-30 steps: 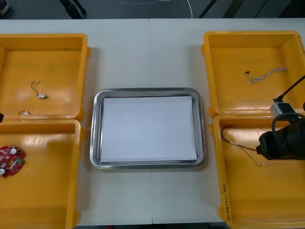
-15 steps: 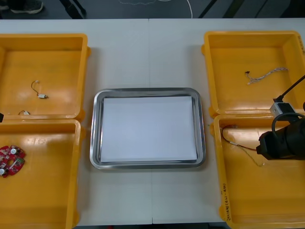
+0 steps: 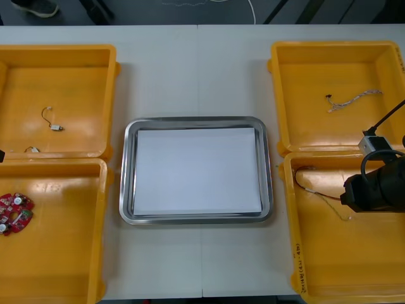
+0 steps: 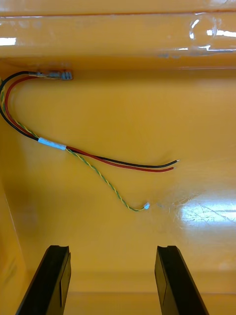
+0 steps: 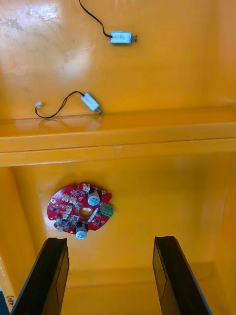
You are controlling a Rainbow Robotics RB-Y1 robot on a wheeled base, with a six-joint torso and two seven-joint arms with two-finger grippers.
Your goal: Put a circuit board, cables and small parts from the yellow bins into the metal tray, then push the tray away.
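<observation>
Light bench (image 3: 196, 69) carrying metal tray (image 3: 197, 121), white inside, between yellow bins (image 3: 316, 63). Am hovering my right end effector (image 4: 112, 283) over near right bin (image 3: 342, 266), fingers (image 4: 51, 280) spread, pinching nothing; red, black and yellow cable (image 4: 98, 161) lying on bin floor just beyond them. Am holding my left end effector (image 5: 112, 280) over near left bin (image 3: 63, 253), fingers (image 5: 49, 275) likewise spread; round red circuit board (image 5: 80, 208) lying ahead. Two small metal parts (image 5: 122, 38) resting in far left bin (image 3: 76, 82), past dividing walls.
</observation>
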